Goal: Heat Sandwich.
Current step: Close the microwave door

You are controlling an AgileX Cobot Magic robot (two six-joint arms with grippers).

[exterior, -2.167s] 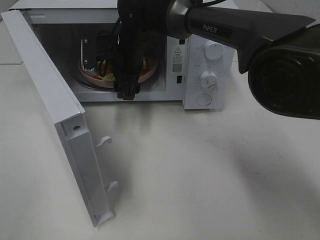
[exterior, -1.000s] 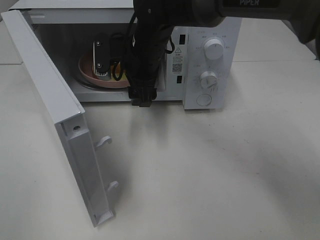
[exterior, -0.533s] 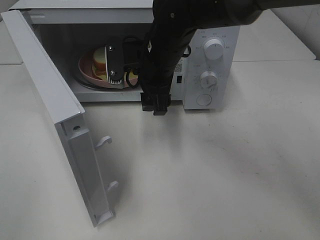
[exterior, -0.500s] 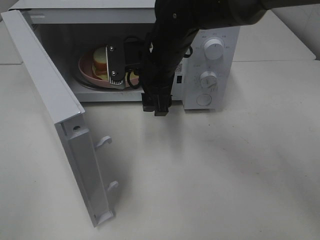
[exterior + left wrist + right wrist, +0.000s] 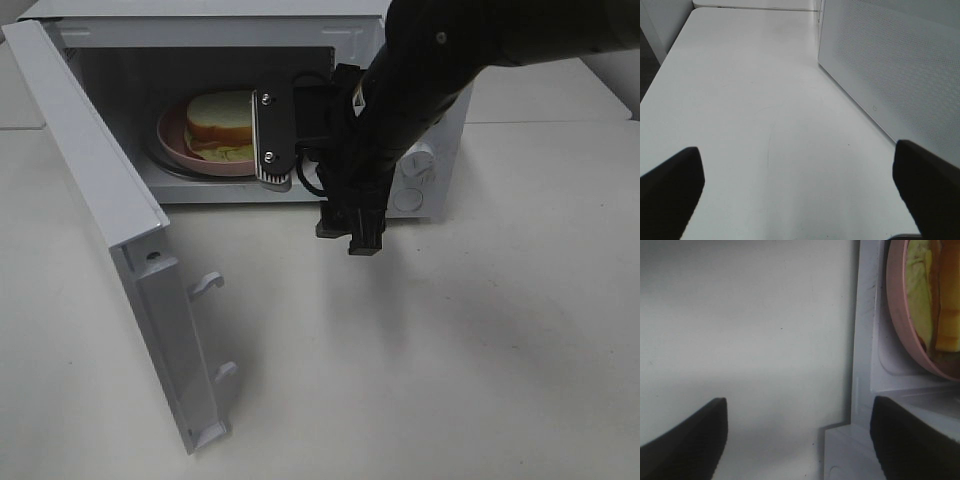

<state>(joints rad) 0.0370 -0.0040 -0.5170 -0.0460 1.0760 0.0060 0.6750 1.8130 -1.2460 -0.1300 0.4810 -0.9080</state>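
Now, with the right gripper (image 5: 797,407) spread empty just outside the microwave (image 5: 210,30) and the sandwich (image 5: 225,118) plated inside beyond its fingertips, a careless swing could knock the open door (image 5: 85,150).

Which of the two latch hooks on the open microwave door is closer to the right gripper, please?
The upper hook, just below the door's top corner, is closer to the right gripper; the lower hook sits near the door's bottom.
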